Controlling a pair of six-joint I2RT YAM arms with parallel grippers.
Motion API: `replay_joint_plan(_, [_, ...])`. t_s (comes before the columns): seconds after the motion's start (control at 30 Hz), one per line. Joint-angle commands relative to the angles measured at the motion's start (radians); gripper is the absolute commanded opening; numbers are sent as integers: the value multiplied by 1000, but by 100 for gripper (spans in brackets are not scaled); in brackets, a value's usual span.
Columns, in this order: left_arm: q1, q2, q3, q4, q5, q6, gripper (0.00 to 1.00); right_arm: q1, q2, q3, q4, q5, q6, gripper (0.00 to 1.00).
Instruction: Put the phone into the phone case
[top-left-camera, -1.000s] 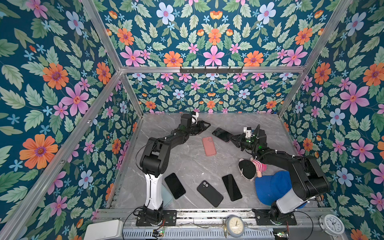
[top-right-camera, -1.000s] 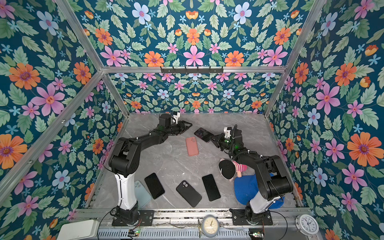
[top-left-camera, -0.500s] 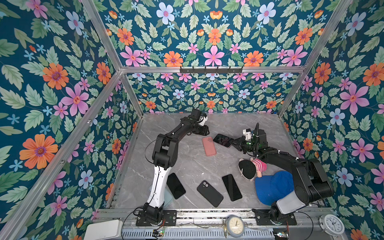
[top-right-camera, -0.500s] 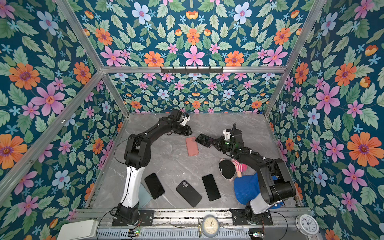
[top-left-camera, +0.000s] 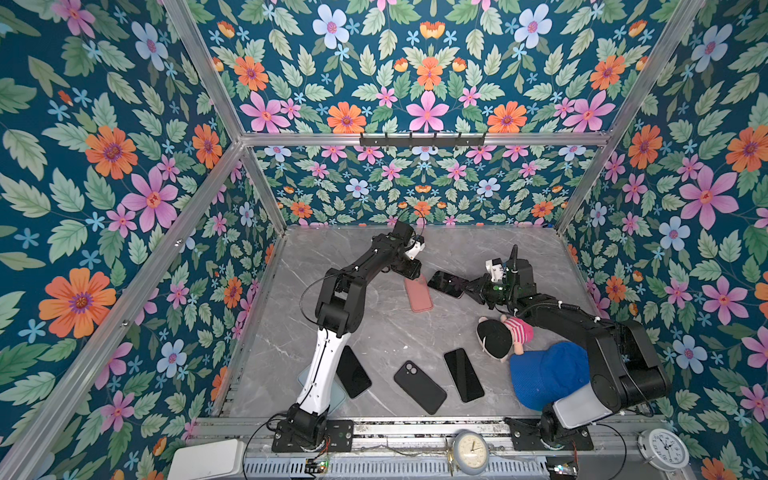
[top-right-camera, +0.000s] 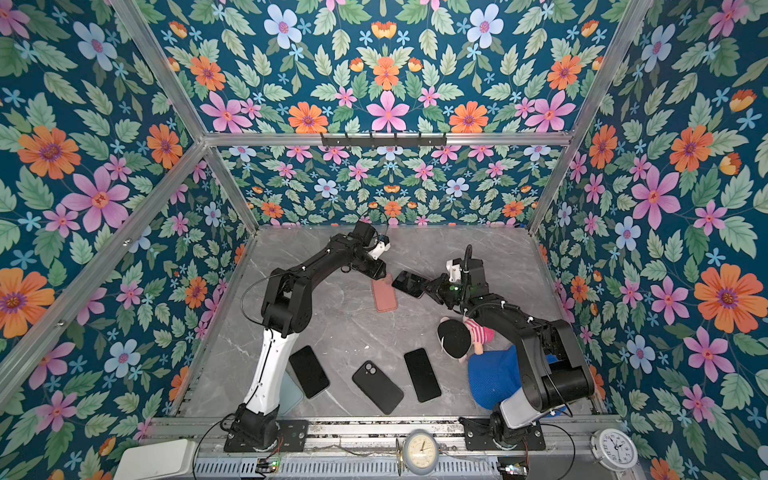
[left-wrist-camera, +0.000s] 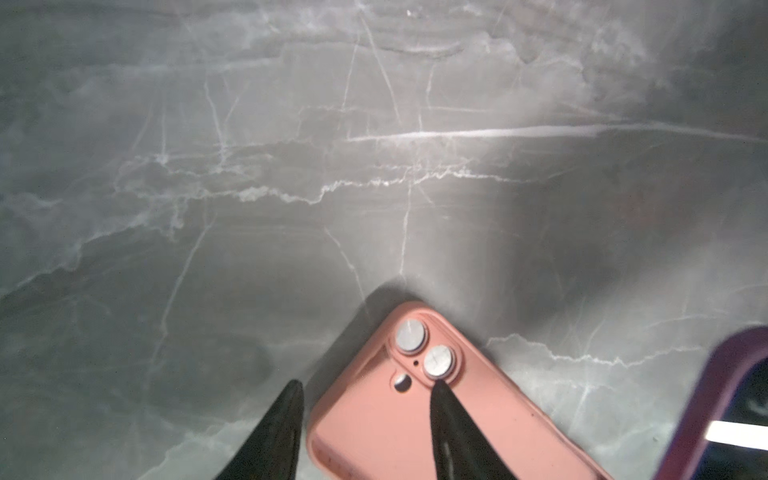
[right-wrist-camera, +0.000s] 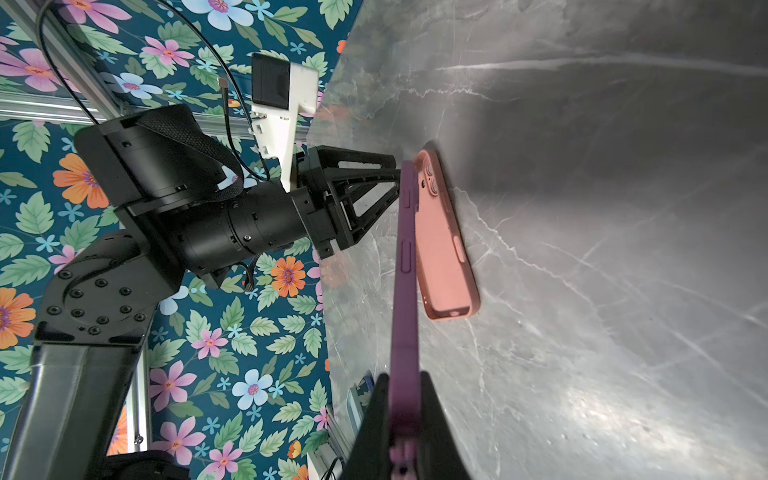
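Right gripper (right-wrist-camera: 405, 378): clamped on one end of the phone (top-left-camera: 446, 284), which has a purple rim and is lifted off the table (top-left-camera: 374, 324), screen up.
Left gripper (left-wrist-camera: 365, 386): jaws apart, straddling the camera-end corner of the pink case (top-left-camera: 419, 295); contact unclear.
Pink case: flat on the table, just beside the phone.

Floral walls (top-left-camera: 415, 83), grey marble tabletop (top-left-camera: 395, 332)

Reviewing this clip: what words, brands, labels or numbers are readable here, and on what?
No word, brand or label can be read anywhere.
White clock: dial numerals, too small to read.
Round clock: dial marks, too small to read.
Pink case and purple-edged phone: no print visible.
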Motion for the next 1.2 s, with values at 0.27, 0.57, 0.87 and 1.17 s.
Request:
replay_joint_plan(0.27, [2, -4, -23, -25, -59, 27, 25, -1, -24, 23, -17, 9, -35, 0])
replay_joint_plan(0.57, [3, -62, -124, 5, -126, -12, 4, 1, -7, 22, 19, 1, -11, 0])
replay_joint_plan(0.87, [8, -180, -299, 71, -164, -93, 3, 9, 59, 51, 89, -73, 37, 0])
replay_joint_plan(1.17, [8, -240, -406, 111, -176, -225, 6, 56, 107, 112, 132, -110, 71, 0])
